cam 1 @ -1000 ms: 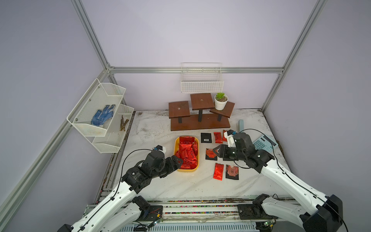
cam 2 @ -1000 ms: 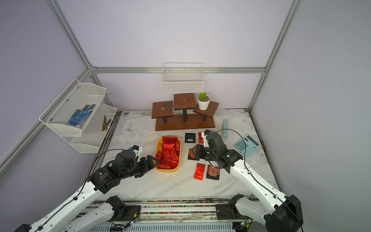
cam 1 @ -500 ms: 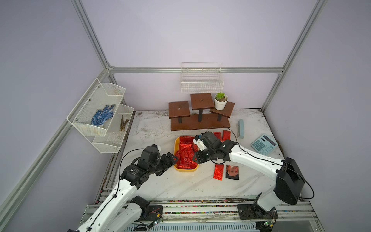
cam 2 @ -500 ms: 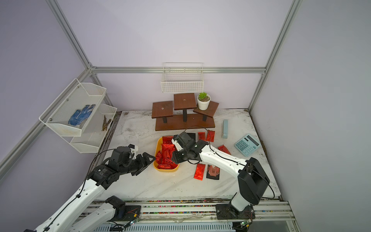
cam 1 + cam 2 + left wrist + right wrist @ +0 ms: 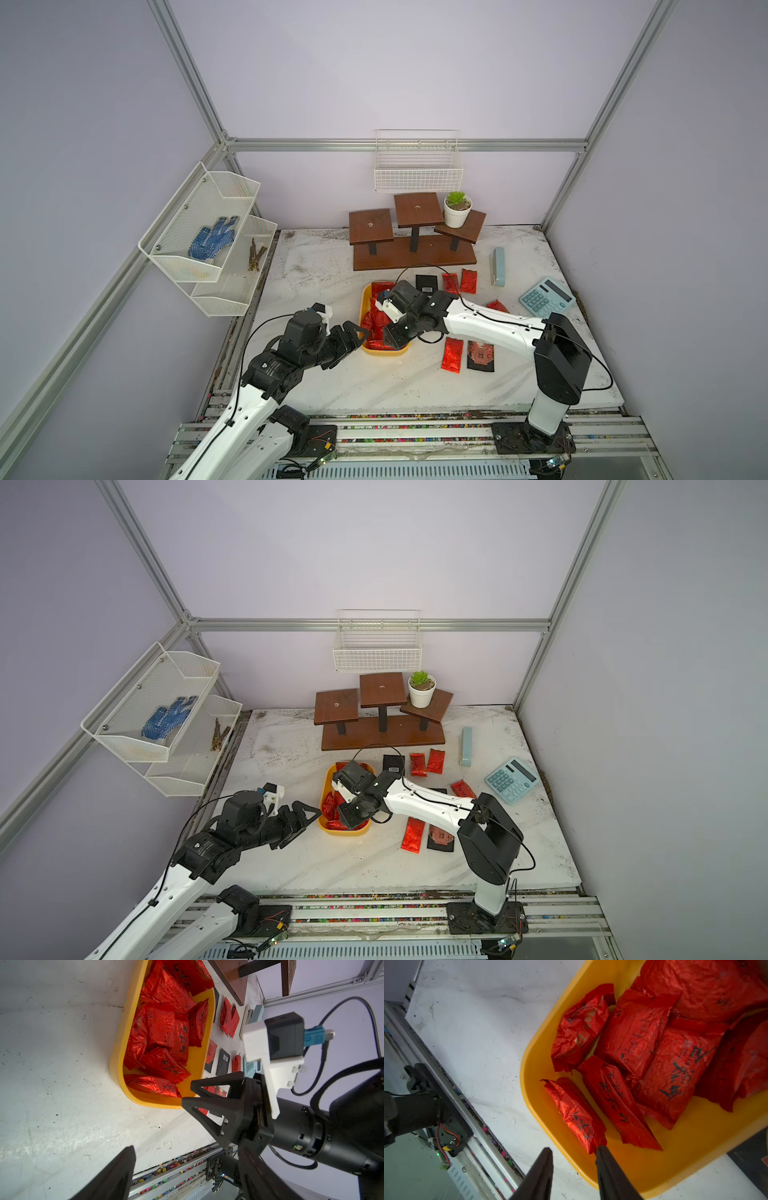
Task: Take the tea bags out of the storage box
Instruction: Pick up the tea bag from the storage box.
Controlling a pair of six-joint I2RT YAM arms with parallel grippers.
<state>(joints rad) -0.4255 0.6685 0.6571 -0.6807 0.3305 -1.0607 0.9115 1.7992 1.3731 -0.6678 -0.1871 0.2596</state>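
From above I get the layout but not the grip. In both top views the right pincer (image 5: 390, 337) (image 5: 348, 817) points down into the storage box (image 5: 365, 301) (image 5: 345, 832), at the end that faces the left pincer (image 5: 351, 347), and its own wrist hides the tips. The box sits on the surface (image 5: 374, 386), straight ahead of the left pincer.

The right wrist view fills that gap. There the right pincer (image 5: 574, 1148) is partly spread and pinches nothing: yellow wall and white surface show through the gap. One fingertip (image 5: 603, 1155) meets the crumpled end of the nearest sachet (image 5: 575, 1113), a red foil packet lying along the box wall. The other fingertip (image 5: 546, 1155) appears out past the rim; I can't tell whether it touches the rim. Ahead of the tips, the rest of the tea bags (image 5: 675, 1068) are heaped red in the box.

The left wrist view gives me the side-on look: the right pincer (image 5: 187, 1094) sits at the box's end corner with its jaws apart. How high it sits I can't judge.

Only the top views lay out what is already out. Behind the right pincer, beside its forearm, a loose red sachet (image 5: 452, 353) lies just beside a black sachet (image 5: 481, 355) with a red emblem. Past its wrist lies a barcode sachet (image 5: 427, 283), with two more red ones beside it.

The left pincer is spread wide and empty, its fingers (image 5: 122, 1167) far apart in its own view, just beside the box's corner.
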